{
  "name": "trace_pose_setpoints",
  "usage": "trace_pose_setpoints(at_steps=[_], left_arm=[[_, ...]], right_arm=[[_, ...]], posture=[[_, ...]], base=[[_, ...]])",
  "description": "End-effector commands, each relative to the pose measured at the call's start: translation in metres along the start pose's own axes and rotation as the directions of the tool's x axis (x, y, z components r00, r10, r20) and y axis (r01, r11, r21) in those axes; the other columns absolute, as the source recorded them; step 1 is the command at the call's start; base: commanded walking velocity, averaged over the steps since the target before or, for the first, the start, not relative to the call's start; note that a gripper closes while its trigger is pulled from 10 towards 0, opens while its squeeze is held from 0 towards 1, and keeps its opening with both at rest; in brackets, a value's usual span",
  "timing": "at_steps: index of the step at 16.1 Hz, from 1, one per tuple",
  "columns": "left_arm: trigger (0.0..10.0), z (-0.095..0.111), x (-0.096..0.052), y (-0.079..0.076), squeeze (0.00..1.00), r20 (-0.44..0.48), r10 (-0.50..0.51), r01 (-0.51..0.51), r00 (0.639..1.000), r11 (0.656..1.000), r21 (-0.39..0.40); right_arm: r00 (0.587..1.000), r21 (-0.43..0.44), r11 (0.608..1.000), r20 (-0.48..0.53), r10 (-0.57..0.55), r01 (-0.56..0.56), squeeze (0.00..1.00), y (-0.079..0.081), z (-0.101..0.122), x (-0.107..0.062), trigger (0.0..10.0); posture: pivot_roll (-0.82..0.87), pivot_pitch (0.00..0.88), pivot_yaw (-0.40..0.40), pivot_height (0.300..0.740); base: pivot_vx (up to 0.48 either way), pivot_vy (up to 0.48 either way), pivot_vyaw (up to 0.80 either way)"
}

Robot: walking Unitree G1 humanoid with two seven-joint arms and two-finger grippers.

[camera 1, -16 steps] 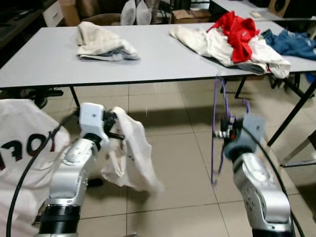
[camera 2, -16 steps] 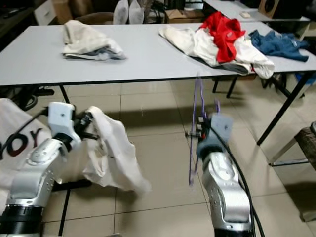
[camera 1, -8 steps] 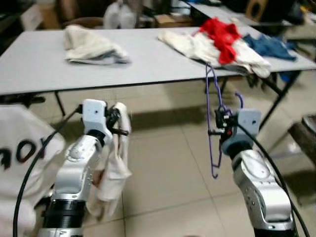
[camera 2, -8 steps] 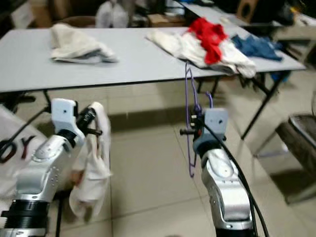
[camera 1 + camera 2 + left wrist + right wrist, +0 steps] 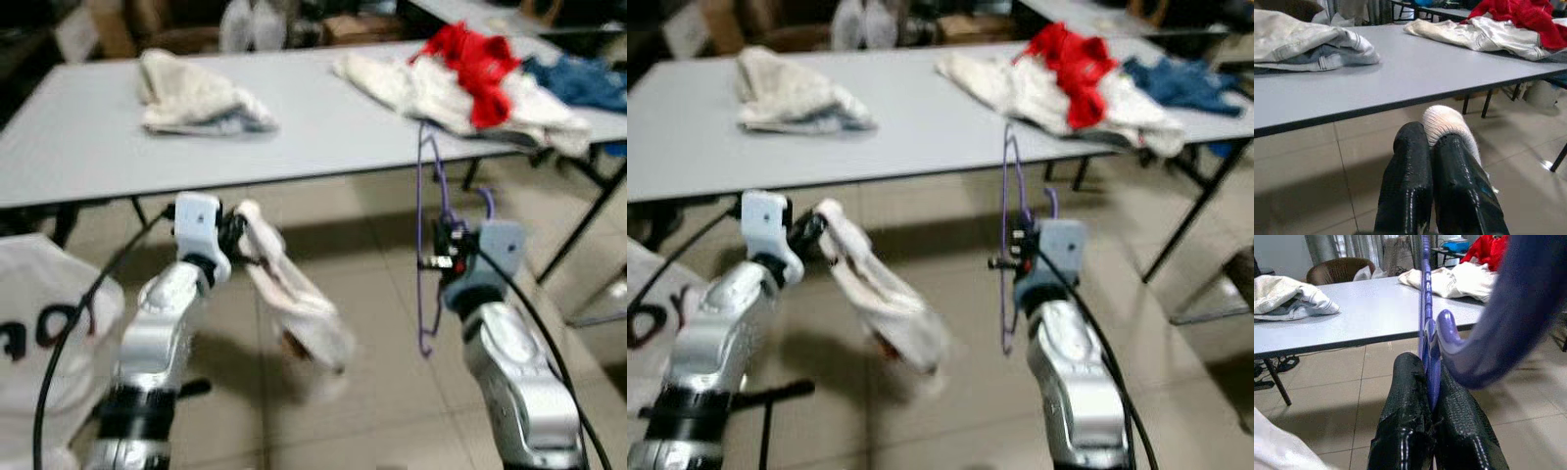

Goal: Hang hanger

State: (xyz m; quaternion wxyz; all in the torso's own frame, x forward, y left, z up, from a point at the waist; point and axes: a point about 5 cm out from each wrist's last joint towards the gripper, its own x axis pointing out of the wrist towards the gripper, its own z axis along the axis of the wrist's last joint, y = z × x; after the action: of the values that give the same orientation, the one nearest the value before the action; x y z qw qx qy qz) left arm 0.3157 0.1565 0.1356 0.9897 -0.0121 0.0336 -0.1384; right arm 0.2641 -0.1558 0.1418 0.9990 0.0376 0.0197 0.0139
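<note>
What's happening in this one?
The robot stands in front of a grey table strewn with clothes. Its right gripper is shut on a purple hanger, held upright. Its left gripper is shut on a white garment that dangles above the tiled floor. The garment is not on the hanger yet, and nothing is hung.

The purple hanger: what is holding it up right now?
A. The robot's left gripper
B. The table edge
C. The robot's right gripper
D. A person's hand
C: the right gripper is shut on the purple hanger, holding it upright above the floor.
</note>
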Motion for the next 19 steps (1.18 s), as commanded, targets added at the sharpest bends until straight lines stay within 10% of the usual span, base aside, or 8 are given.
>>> trace_pose_setpoints(at_steps=[1, 19], left_arm=[[10.0, 0.0124, 0.0070, -0.0107, 0.00, 0.055, -0.045, 0.045, 0.997, 0.999, -0.004], [10.0, 0.0145, 0.0102, -0.0153, 0.00, 0.062, -0.060, 0.059, 0.996, 0.998, 0.007]], right_arm=[[0.999, -0.018, 0.999, 0.028, -0.032, 0.033, 0.00, -0.0096, 0.0058, -0.0015, 10.0], [1.000, -0.025, 1.000, 0.025, -0.009, 0.009, 0.00, -0.0045, 0.0035, 0.0048, 10.0]], posture=[[-0.20, 0.000, 0.024, 0.740], [-0.19, 0.000, 0.021, 0.740]], base=[[0.319, 0.000, 0.00], [0.305, 0.000, 0.00]])
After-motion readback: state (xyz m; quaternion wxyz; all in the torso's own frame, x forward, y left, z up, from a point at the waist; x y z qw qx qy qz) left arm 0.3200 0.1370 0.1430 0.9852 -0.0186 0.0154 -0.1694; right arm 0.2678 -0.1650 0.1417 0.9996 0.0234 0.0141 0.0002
